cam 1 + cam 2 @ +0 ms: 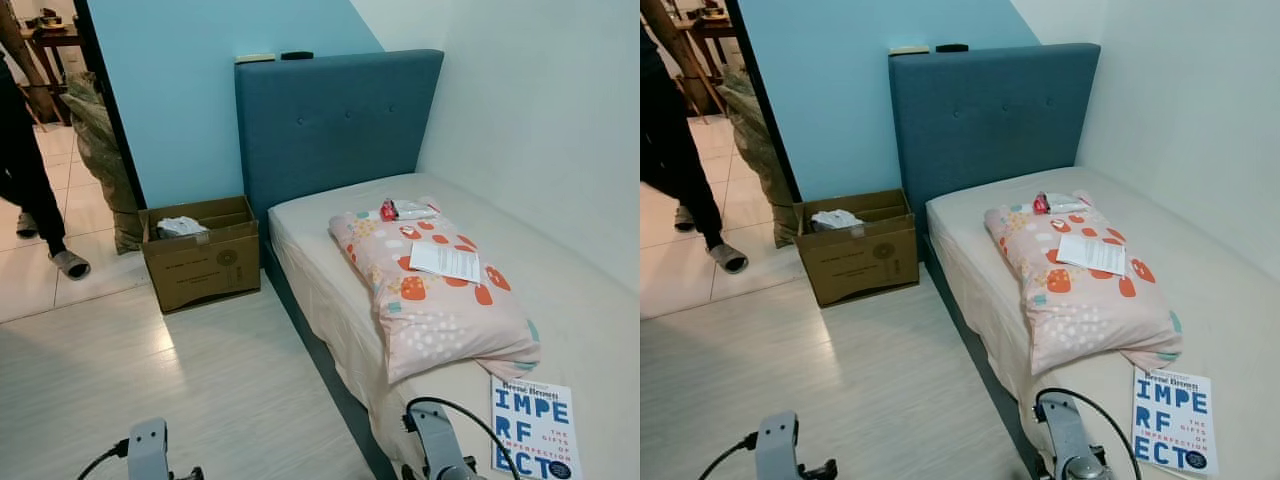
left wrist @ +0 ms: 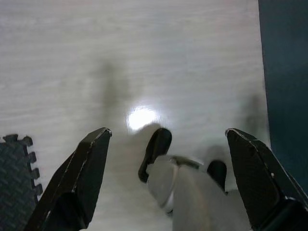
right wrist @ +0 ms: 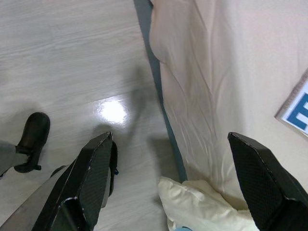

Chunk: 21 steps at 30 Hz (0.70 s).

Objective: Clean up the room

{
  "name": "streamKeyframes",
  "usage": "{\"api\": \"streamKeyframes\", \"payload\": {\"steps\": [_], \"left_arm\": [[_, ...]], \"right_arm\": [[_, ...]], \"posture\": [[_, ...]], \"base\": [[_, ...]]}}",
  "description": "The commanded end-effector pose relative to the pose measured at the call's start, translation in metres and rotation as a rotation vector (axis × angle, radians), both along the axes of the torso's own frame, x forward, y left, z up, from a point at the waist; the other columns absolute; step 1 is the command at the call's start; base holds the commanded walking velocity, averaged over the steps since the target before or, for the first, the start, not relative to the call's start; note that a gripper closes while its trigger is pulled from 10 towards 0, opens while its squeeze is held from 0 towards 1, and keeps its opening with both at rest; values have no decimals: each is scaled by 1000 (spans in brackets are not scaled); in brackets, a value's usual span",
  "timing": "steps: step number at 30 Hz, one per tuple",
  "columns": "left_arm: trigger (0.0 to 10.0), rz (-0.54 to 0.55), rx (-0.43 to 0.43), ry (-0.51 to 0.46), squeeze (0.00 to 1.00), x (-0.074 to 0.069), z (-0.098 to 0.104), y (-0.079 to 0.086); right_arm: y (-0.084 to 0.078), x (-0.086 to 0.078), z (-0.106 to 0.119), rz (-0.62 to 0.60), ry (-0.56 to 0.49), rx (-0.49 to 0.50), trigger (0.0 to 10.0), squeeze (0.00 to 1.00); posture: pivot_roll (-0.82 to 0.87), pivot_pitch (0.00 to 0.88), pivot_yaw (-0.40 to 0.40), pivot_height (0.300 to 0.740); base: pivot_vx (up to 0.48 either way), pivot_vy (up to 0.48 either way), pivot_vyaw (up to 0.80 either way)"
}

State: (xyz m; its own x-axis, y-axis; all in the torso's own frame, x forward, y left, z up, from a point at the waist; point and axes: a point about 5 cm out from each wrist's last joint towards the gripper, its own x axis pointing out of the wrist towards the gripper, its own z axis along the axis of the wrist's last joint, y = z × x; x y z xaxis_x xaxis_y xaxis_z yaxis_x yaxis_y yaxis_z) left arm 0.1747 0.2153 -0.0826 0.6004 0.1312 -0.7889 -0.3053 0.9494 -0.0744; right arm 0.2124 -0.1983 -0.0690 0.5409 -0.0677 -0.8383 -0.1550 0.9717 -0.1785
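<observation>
Our left claw (image 2: 166,180) and right claw (image 3: 168,183) both hang spread wide and empty, the left over the floor (image 1: 200,390) and the right over the bed's edge, so tidying looks barely begun; lower right the book (image 1: 533,428) lies on the bed (image 1: 330,290), mid-right papers (image 1: 445,261) top the pillow (image 1: 430,290), and the box (image 1: 200,253) waits centre-left
</observation>
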Motion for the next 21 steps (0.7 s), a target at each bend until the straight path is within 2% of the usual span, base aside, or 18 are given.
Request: {"api": "streamKeyframes", "payload": {"steps": [1, 4, 11, 21], "left_arm": [[10000, -5, 10, 41, 0, -13, -5, 7], [10000, -5, 12, 48, 0, -16, -6, 8], [10000, -9, 15, 56, 0, -17, -6, 8], [10000, -53, 15, 69, 0, -15, -6, 2]], "right_arm": [[4, -3, -2, 32, 6, 4, 10000, 0], [5, -4, -3, 41, 8, 5, 10000, 0], [5, -5, -4, 50, 10, 8, 10000, 0], [4, -9, -6, 39, 26, -14, 10000, 0]], "posture": [[6, 0, -60, 726], [3, 0, -58, 726], [1, 0, -62, 726], [10, 0, -54, 726]], "base": [[0, 0, 0], [0, 0, 0], [0, 0, 765], [197, 0, 0]]}}
